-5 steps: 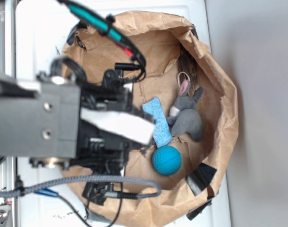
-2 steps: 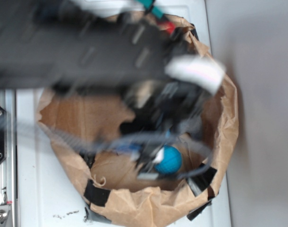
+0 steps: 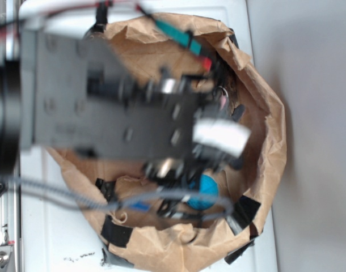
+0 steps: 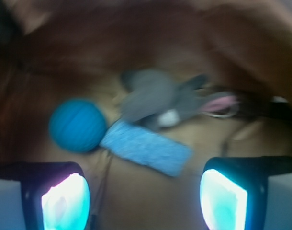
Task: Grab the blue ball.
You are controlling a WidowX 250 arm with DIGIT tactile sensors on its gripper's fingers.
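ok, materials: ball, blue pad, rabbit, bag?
Blue ball: looks like matte rubber, with no glare and faint grooves. Blue pad: probably sponge, going by its speckled, porous face. Rabbit: grey plush, soft-edged and fuzzy. Bag: crumpled brown paper with creased walls. The wrist view is blurry, so these are tentative.

Blue ball (image 4: 77, 125): matt, rubbery-looking, faint grooved lines; ahead-left of the jaws. Sponge (image 4: 146, 148): light blue, porous, rough-grained; straight ahead between the jaws. Plush rabbit (image 4: 155, 99): grey, soft fuzzy cloth, pink cloth ear; beyond the sponge. Paper bag (image 3: 264, 113): brown kraft paper, creased, matt; all round the jaws. Black tape patches (image 3: 115, 232) on bag rim, slightly glossy. Counter (image 3: 48, 243): white, smooth. Jaw pads: glossy, translucent-looking plastic.
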